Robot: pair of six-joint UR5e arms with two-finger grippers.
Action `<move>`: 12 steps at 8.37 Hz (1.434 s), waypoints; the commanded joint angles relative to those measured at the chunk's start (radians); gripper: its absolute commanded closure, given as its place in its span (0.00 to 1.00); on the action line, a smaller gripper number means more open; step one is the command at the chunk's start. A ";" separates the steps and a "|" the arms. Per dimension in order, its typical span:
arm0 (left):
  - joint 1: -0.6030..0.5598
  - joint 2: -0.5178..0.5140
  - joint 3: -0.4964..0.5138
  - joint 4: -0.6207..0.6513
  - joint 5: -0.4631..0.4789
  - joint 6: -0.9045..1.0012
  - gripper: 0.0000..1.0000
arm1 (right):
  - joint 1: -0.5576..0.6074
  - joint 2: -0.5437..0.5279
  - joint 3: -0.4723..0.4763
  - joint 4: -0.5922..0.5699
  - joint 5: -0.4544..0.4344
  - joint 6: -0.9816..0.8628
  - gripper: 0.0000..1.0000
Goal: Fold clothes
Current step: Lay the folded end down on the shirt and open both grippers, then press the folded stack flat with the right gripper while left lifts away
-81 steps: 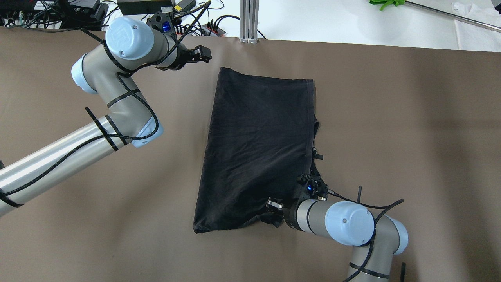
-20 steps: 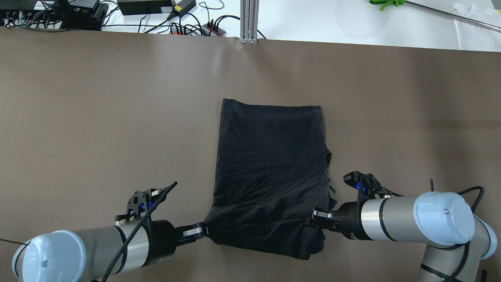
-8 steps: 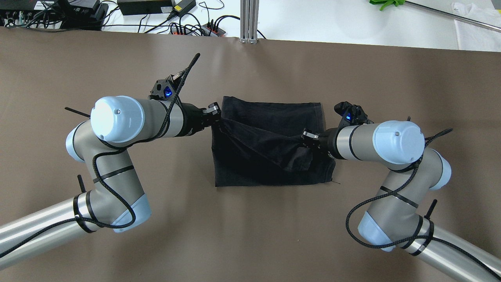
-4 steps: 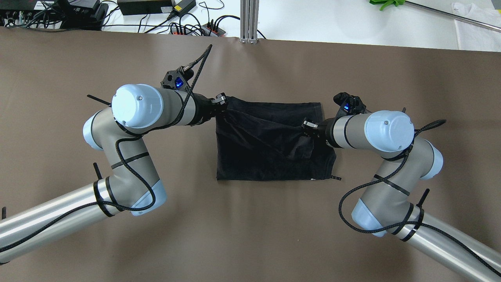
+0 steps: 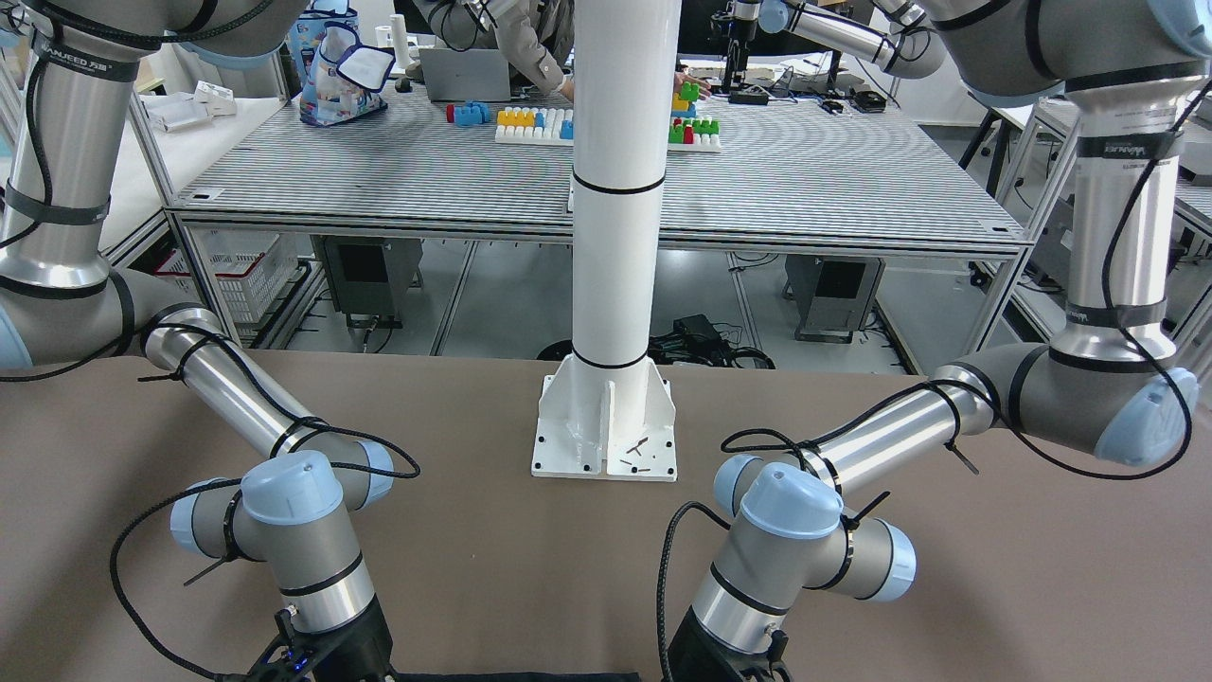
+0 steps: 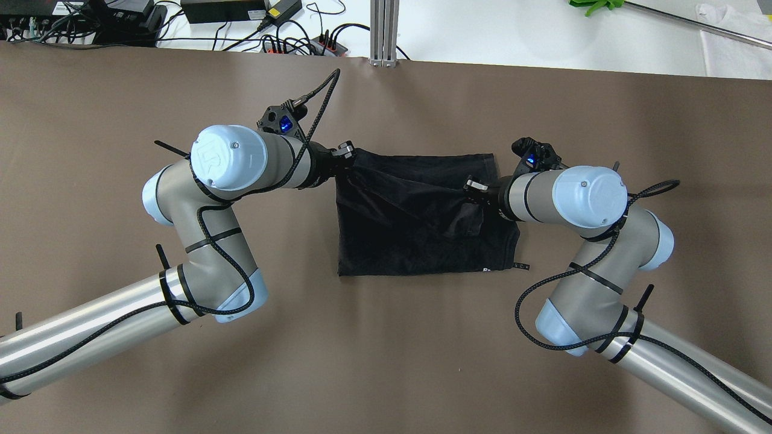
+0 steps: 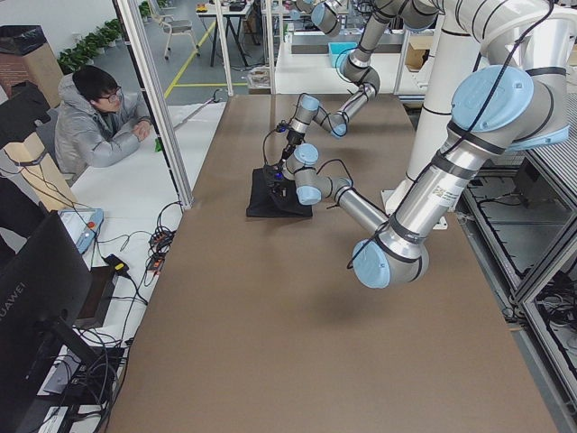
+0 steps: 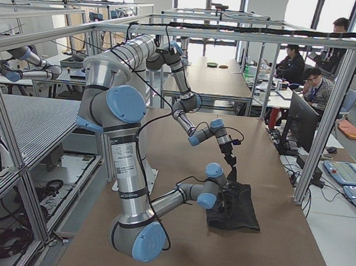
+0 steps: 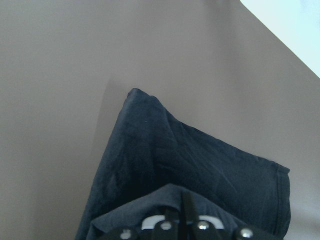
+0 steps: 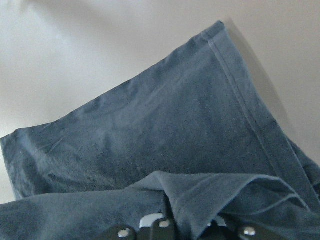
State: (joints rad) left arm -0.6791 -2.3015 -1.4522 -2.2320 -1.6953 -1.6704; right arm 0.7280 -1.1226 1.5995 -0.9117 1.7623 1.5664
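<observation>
Our left arm [image 6: 90, 328] reaches in from one near corner and our right arm [image 6: 681, 377] from the other. Each is bent sharply at the elbow, so our wrists point toward each other. Our left gripper [image 6: 350, 161] is clamped on a lifted corner of the clothes [image 6: 416, 247]. Our right gripper [image 6: 471, 193] is clamped on a raised fold at the opposite side. Both grippers sit well above the table and roughly level.
</observation>
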 commanded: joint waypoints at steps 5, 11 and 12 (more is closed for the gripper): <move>-0.107 -0.035 0.024 0.009 -0.083 0.033 0.00 | 0.083 0.049 -0.001 -0.006 0.179 0.001 0.06; -0.252 0.020 0.032 0.011 -0.253 0.127 0.00 | -0.153 0.110 0.031 -0.235 -0.004 -0.147 0.06; -0.260 0.021 0.032 0.011 -0.254 0.142 0.00 | -0.154 0.127 0.024 -0.290 -0.007 -0.204 0.06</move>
State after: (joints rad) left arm -0.9179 -2.2922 -1.4204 -2.2216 -1.9337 -1.5655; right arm 0.6138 -1.0376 1.6341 -1.0831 1.8075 1.4635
